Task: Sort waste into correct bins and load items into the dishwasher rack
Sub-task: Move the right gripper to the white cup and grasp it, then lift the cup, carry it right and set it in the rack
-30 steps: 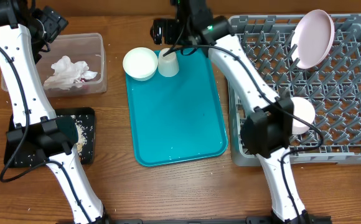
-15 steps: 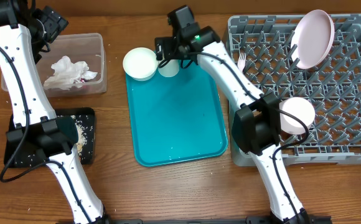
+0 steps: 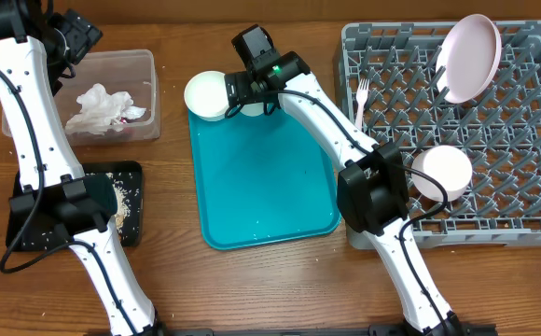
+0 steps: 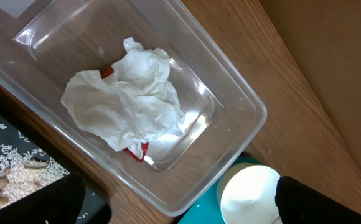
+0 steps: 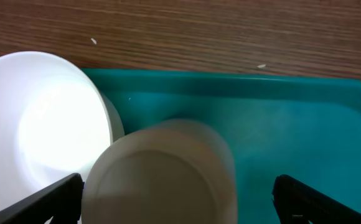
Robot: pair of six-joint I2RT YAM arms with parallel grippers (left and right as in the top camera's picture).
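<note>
A white cup (image 5: 162,177) stands upside down on the teal tray, between the open fingers of my right gripper (image 5: 180,202). From overhead the right gripper (image 3: 244,91) covers most of the cup (image 3: 255,109). A white bowl (image 3: 209,95) sits just left of it and also shows in the right wrist view (image 5: 37,124). The grey rack (image 3: 532,219) holds a pink plate (image 3: 469,56), a white fork (image 3: 362,98) and a second white bowl (image 3: 441,171). My left gripper (image 3: 73,35) is open and empty above the clear tub (image 3: 149,70), which holds white napkins (image 4: 124,99) and a red wrapper (image 4: 137,152).
The teal tray (image 3: 266,196) lies between the tub and the rack. A black tray (image 3: 131,233) with rice (image 4: 6,168) sits at the front left. The right arm reaches from the rack side across the tray's far end.
My right gripper has moved down and now straddles the cup. The left arm has not moved.
</note>
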